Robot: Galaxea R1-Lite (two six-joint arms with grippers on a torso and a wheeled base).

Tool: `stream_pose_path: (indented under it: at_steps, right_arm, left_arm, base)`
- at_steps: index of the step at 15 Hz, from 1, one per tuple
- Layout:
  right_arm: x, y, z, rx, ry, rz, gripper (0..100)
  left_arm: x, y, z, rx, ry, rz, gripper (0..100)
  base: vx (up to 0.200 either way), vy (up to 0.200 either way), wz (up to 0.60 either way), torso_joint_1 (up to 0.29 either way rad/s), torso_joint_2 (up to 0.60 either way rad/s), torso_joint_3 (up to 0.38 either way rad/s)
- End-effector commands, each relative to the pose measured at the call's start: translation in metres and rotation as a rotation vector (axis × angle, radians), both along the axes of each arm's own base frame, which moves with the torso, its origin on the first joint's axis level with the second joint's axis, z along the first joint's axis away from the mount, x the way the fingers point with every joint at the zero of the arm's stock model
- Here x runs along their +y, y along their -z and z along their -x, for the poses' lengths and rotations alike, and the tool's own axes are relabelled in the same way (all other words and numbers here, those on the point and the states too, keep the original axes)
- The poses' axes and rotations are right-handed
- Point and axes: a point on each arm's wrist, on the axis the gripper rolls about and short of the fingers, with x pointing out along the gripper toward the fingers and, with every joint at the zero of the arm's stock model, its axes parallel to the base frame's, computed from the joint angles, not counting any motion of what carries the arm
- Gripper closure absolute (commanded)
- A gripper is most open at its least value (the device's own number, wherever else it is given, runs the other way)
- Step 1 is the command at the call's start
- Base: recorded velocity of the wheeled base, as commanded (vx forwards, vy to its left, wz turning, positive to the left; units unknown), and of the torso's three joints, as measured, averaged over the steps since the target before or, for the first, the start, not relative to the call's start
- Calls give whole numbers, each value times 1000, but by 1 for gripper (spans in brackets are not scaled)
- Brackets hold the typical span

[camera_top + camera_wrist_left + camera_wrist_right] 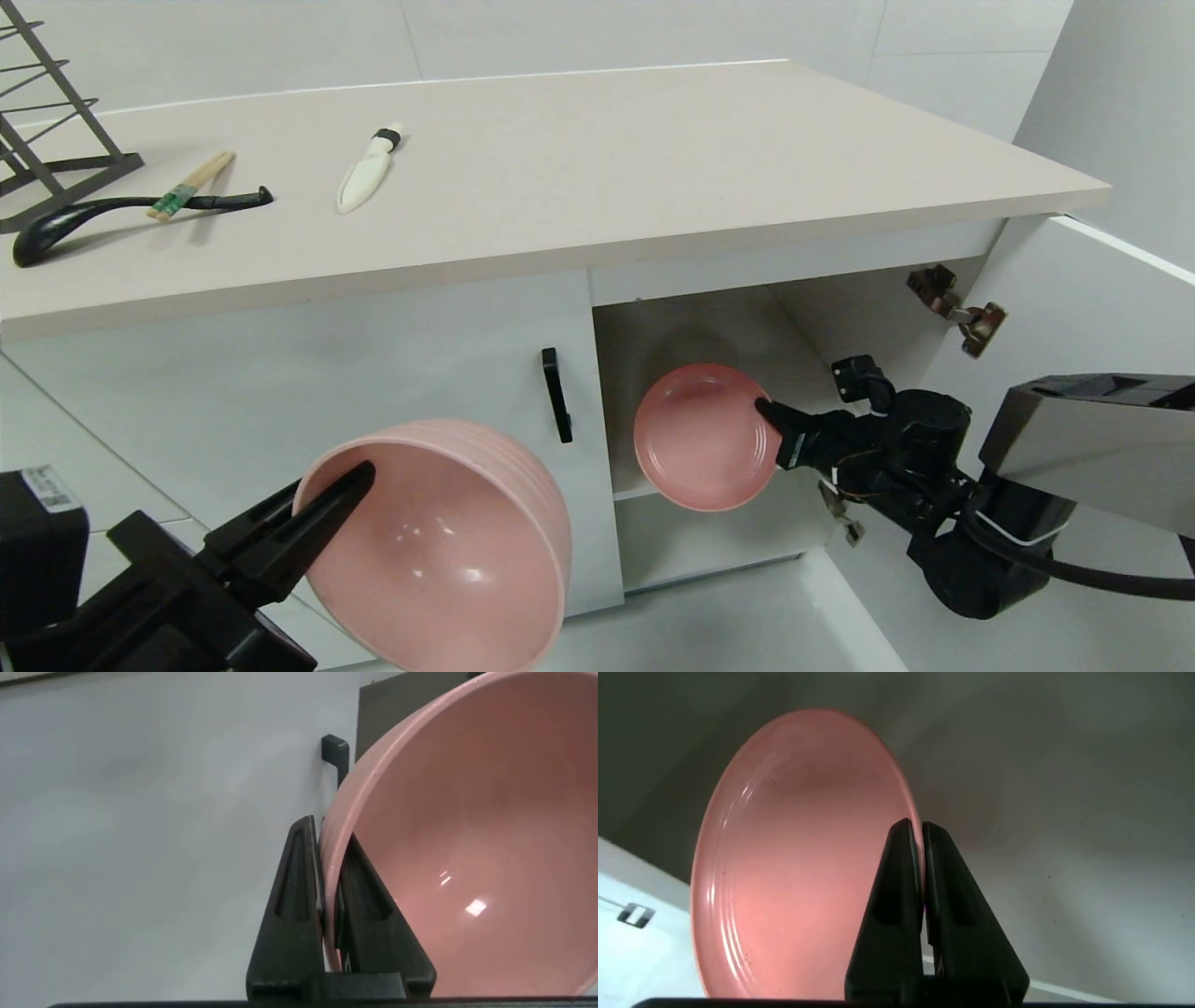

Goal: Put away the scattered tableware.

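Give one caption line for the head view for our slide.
Left gripper clamps a pink bowl by its rim; right gripper holds a pink plate at the open cabinet.

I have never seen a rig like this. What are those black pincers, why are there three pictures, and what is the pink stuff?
This is a two-armed robot putting tableware away. The large picture comes from a camera on its head, looking down at a beige countertop and the white cabinet beneath it. The two small pictures come from cameras on its wrists, each looking along its own pincer.

The left gripper is clamped on the rim of a pink ribbed bowl, in front of the closed cabinet door. The right gripper pinches the rim of a pink round plate, held on edge at the open compartment.

On the countertop lie a black ladle, wooden chopsticks crossing its handle, and a cream-coloured knife. A dark wire rack stands at the left.
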Motion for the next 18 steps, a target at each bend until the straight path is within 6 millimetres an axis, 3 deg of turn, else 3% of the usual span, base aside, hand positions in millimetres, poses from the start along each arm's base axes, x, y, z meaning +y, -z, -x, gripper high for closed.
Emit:
stream_pose_path:
  at_steps: [1,5,11,18]
  right_arm:
    - [-2,15,-12,9,14,4,100]
    - [-7,16,-37,-36,47,-14,100]
    - [2,28,-75,-9,54,-4,100]
    - [8,28,-93,-16,67,-7,100]
  left_arm:
    - [1,0,-1,0,-11,4,100]
    - [1,0,-1,24,-2,48,100]
    - [1,0,-1,34,0,61,100]
    - [0,1,-2,42,0,57,100]
  base:
    - [0,0,0,0,0,0]
    - [0,0,0,0,0,0]
    - [0,0,0,0,0,0]
    - [0,0,0,0,0,0]
